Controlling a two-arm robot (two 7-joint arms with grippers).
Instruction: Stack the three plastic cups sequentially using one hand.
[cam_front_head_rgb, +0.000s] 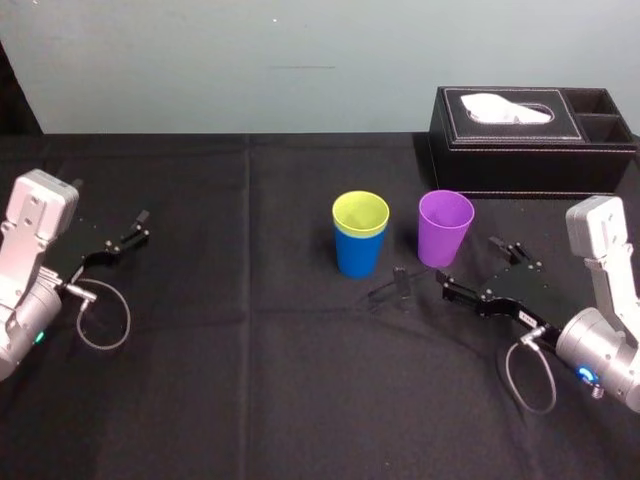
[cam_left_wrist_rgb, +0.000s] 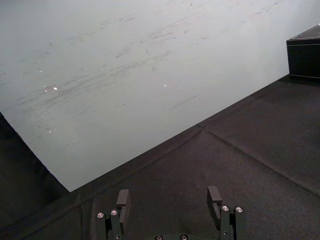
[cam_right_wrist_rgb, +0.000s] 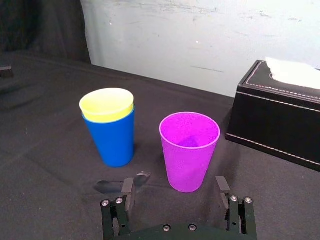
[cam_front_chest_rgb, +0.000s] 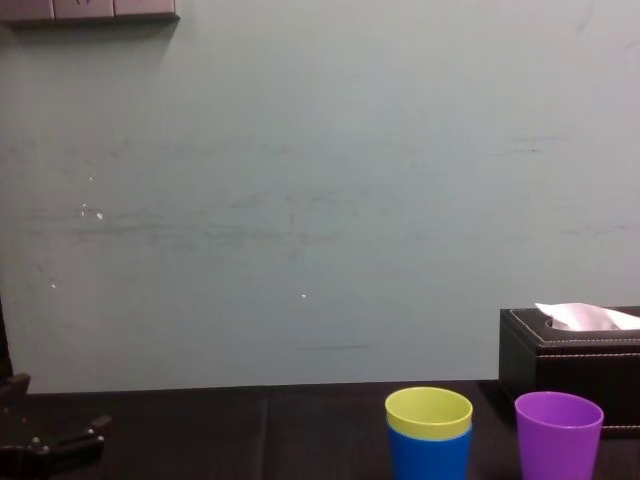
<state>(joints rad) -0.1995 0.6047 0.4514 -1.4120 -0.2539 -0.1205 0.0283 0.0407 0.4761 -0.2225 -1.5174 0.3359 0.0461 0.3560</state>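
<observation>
Looking through the right wrist view, the right gripper (cam_right_wrist_rgb: 174, 182) is seen with fingers spread wide and nothing held, low over the table (cam_right_wrist_rgb: 45, 165). The purple cup (cam_right_wrist_rgb: 190, 150) stands upright just ahead, lined up with the gap between the fingers but not yet inside it. The yellow-green cup (cam_right_wrist_rgb: 106, 104) is already nested in the blue cup (cam_right_wrist_rgb: 112, 140), just beside the purple one; the tissue box (cam_right_wrist_rgb: 275, 120) sits behind.

Head view: the same layout is confirmed, and the left gripper (cam_front_head_rgb: 128, 232) is parked well apart at the left edge.

Left wrist view: its fingers are open and empty.

Chest view: the pair and the purple cup are upright, side by side.

Step judged: the approach to the last cup. An advance, a closing on its wall, then a lift over the pair would be needed.
</observation>
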